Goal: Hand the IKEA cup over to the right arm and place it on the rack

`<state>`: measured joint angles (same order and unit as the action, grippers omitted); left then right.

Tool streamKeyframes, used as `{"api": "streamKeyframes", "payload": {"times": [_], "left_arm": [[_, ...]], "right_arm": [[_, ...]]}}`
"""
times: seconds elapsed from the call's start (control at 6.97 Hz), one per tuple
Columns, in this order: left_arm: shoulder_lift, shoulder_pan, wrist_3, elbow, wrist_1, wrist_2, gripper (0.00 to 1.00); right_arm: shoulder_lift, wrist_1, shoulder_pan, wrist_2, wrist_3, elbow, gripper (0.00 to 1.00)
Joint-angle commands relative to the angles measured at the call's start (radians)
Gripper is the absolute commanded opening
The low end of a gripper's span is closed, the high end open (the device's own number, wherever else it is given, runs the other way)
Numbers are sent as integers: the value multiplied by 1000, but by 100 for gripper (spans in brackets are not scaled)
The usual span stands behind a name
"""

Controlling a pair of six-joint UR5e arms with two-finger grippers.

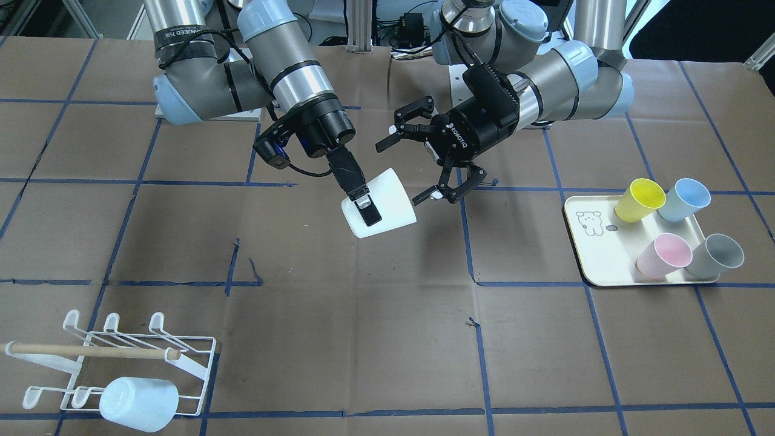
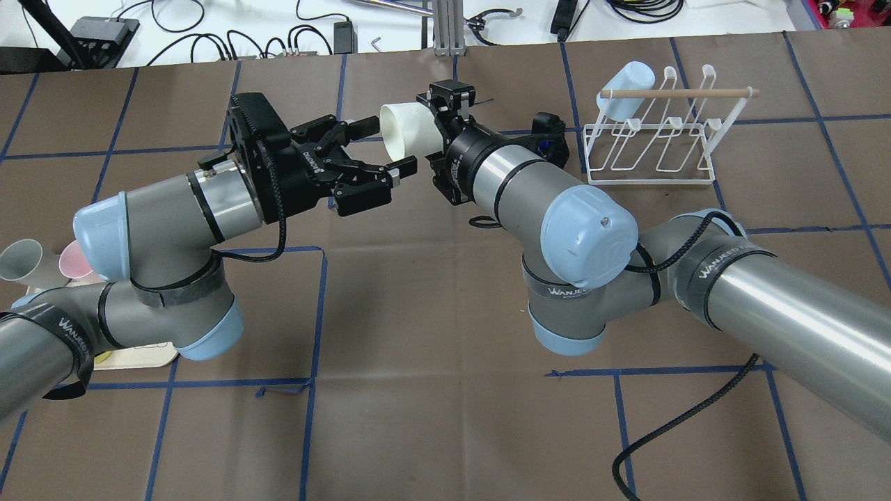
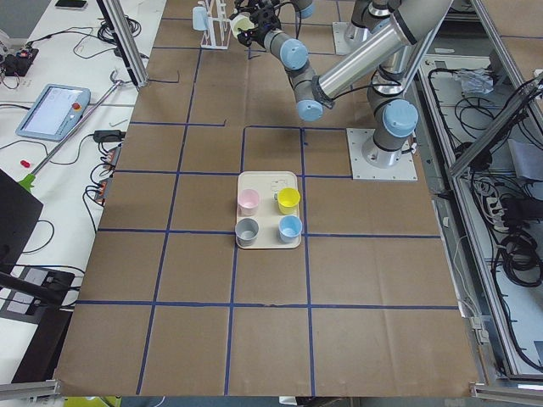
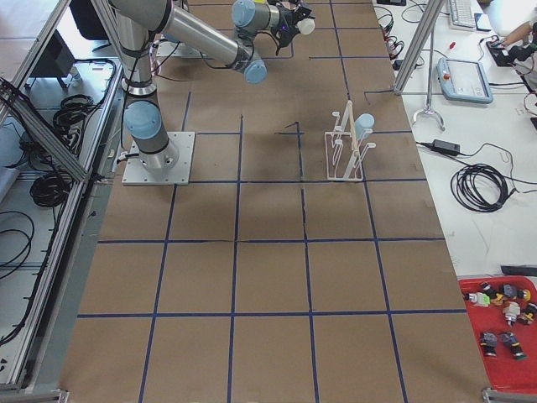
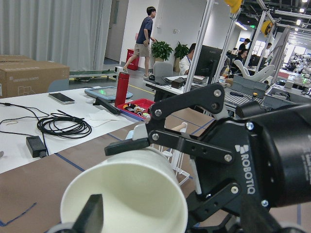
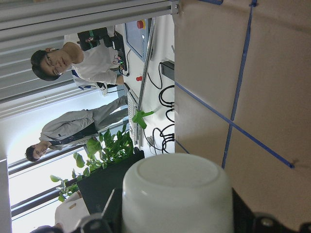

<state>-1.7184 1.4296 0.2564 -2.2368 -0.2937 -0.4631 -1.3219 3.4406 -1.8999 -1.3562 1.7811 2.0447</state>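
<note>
Nearest the front camera, the white wire rack with its light wooden dowel bar carries one pale blue cup. Above the middle of the brown papered surface, the white plastic IKEA cup hangs tilted. The right hand is clamped on its wall, and the left hand gapes wide beside its rim. Handover looks done! Next call: left backs off, right swings to the rack. Front view shows the gripping finger. Only the left wrist view peers into the empty mouth, and the right wrist view sees just the base.
</note>
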Motion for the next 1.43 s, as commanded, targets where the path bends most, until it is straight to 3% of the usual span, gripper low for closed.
{"api": "streamKeyframes", "payload": {"times": [0.0,0.14,0.29,0.43,0.86,1.0,1.29], "left_arm": [[6,-86,-17,5,5,-3,99],[5,-92,-88,17,13,-58,99],[-1,-89,-127,44,63,-184,99],[6,-86,-129,83,200,-318,99],[54,9,-129,179,747,-909,99],[66,55,-149,254,969,-1040,99],[77,92,-238,497,1524,-1100,100]], "right_arm": [[35,9,43,5,-9,-32,19],[47,15,97,5,-67,-50,12],[49,22,164,5,-219,-58,11],[43,22,239,5,-387,-60,11],[46,15,356,-43,-764,-92,10],[47,11,413,-60,-943,-94,10],[52,8,517,-58,-1241,-100,9]]}}
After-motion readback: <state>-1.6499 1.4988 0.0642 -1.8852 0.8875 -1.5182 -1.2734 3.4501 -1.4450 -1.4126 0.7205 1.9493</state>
